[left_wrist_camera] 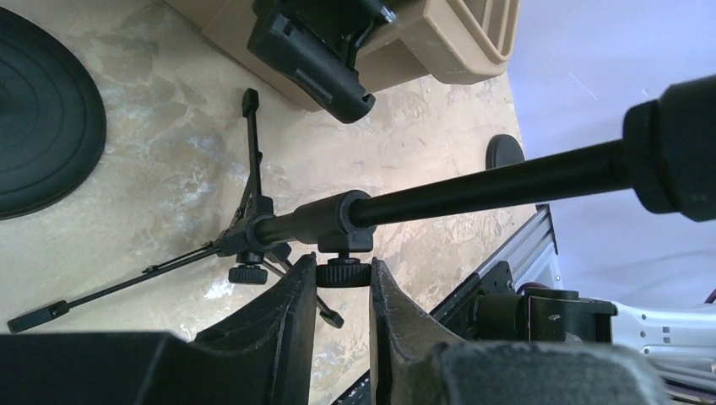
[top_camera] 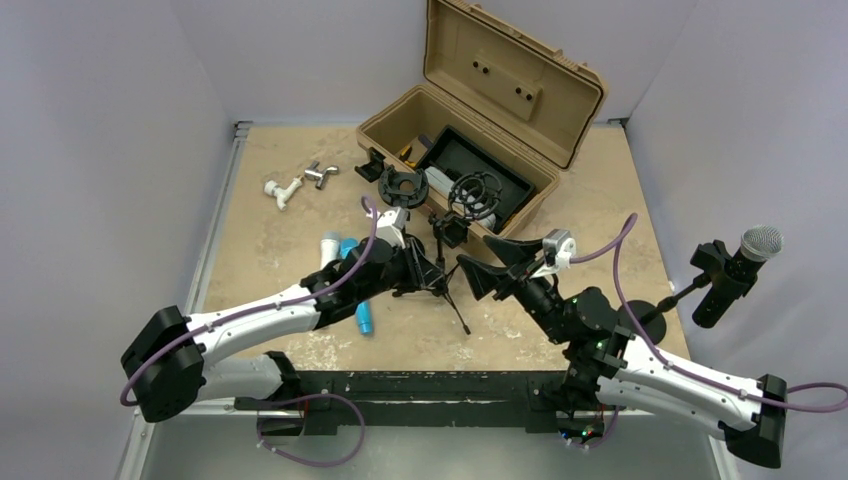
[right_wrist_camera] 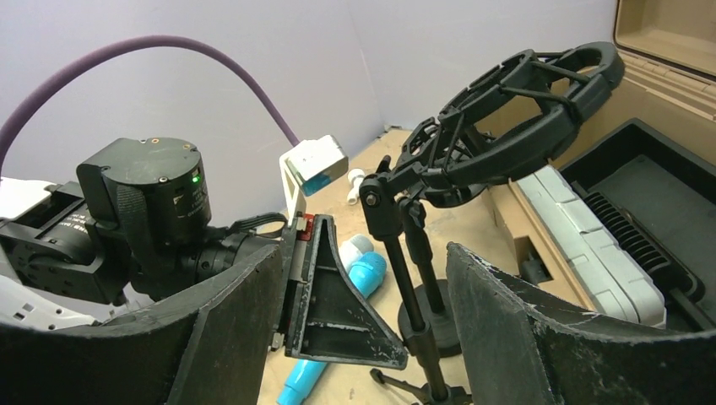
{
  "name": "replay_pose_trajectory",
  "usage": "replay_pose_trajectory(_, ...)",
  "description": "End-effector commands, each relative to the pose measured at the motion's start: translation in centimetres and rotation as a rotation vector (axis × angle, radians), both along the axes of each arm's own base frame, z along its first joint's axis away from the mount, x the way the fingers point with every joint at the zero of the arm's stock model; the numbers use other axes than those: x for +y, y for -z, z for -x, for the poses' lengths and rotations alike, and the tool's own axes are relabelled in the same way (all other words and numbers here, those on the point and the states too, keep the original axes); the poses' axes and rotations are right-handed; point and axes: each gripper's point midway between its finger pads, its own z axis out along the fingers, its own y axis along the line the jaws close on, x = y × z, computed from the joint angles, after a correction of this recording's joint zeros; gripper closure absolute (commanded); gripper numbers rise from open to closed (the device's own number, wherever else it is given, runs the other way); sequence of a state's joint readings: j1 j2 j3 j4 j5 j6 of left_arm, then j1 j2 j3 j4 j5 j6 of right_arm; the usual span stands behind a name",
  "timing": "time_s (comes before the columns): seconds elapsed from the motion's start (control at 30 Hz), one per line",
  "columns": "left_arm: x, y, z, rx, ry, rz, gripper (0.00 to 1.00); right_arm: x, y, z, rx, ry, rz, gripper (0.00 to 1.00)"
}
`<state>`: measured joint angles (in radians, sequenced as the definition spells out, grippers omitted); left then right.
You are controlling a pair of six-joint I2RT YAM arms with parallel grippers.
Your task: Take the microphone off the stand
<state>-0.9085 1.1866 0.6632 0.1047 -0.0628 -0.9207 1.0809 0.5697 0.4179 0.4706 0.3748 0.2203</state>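
**Removal under way, both arms at the tripod stand**

A microphone (top_camera: 757,247) sits in its clip (top_camera: 722,282) by the right edge of the bench (top_camera: 270,250). The left jaws are closed on the small knob (left_wrist_camera: 344,271) of the tripod stand (left_wrist_camera: 253,228) near the middle. The right jaws are open and empty, facing the shock mount (right_wrist_camera: 515,110). I judge the removal is under way. Next, the left jaws must let go of the knob and grip it again to loosen it without tipping its stand.
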Motion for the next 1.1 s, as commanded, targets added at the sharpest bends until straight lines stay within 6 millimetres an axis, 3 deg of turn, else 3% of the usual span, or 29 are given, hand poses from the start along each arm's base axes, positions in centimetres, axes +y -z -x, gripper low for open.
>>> replay_pose_trajectory(0.0, -0.8, 0.6, 0.2, 0.023, 0.011, 0.03, 1.0, -0.1, -0.9, 0.0, -0.006, 0.002, -0.032, 0.31)
replay_pose_trajectory(0.23, -1.4, 2.0, 0.8, 0.102, 0.006, 0.1, 1.0, 0.0, -1.9, -0.7, 0.105, 0.025, -0.14, 0.31)
replay_pose_trajectory(0.47, -1.6, 2.7, 1.9, 0.195, 0.005, 0.192, 1.0, 2.2, -2.1, 0.0, 0.293, -0.082, -0.271, 0.31)
replay_pose_trajectory(0.9, -2.2, 2.1, 1.8, 0.429, -0.041, 0.631, 1.0, 2.5, -2.8, 0.8, 0.303, -0.142, -0.329, 0.31)
replay_pose_trajectory(1.07, -1.1, 3.0, 1.2, 0.434, -0.103, 0.735, 1.0, 2.4, -2.6, 0.8, 0.306, -0.136, -0.331, 0.32)
